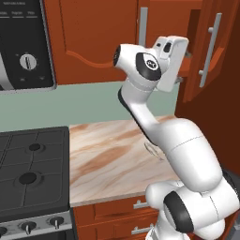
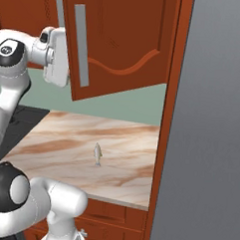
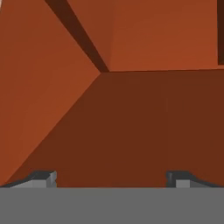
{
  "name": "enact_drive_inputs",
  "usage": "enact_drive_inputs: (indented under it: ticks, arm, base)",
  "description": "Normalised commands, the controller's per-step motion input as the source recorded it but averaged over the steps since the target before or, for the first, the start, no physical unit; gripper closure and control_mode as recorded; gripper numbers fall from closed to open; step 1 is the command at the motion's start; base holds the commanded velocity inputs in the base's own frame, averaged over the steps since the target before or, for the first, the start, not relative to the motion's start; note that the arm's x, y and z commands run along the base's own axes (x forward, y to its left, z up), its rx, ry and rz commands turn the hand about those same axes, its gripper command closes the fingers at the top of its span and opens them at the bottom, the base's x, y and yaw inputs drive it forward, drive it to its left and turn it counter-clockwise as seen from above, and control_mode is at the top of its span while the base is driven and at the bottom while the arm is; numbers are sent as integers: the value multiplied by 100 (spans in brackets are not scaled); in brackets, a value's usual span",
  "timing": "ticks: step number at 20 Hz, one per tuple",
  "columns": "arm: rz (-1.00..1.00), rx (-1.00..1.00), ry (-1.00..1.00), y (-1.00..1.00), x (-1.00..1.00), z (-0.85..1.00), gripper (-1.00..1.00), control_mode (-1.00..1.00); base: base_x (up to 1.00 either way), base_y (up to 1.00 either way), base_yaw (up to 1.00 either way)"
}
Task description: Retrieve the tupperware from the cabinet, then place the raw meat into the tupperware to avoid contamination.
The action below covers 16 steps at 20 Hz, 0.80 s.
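**Kitchen colours, quick rundown**

The cabinet (image 1: 98, 42) is red-brown wood with grey bar handles (image 2: 81, 45). Countertop (image 1: 108, 159) is beige marble with rusty swirls. Backsplash (image 1: 93, 105) is pale green, stove (image 1: 30, 173) black, raw meat (image 2: 97, 154) silvery-grey.

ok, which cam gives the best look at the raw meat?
Right base view: the raw meat lies unobstructed on the marble counter. In the left base view it lies just beside the arm, only a faint outline.

Arm (image 1: 187, 150): glossy white rounded links are joined by dark grey-black joint caps, one cap bearing a small pale circular marking. Hand (image 3: 112, 178): a boxy white housing is fitted with two small dark grey fingertips (image 3: 41, 178).
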Motion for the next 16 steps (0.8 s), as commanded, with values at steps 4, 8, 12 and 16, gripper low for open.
enact_drive_inputs:
  ticks: [4,8,12,16]
  arm:
    - [-6,1,0,-22,0,0,-100,-100]
    - [-5,1,0,-25,-4,0,-100,-100]
    - [-6,2,0,-38,-20,0,-100,-100]
    - [-8,3,0,-56,-40,0,-100,-100]
  base:
    - [0,0,0]
    - [0,0,0]
    - [0,0,0]
    - [0,0,0]
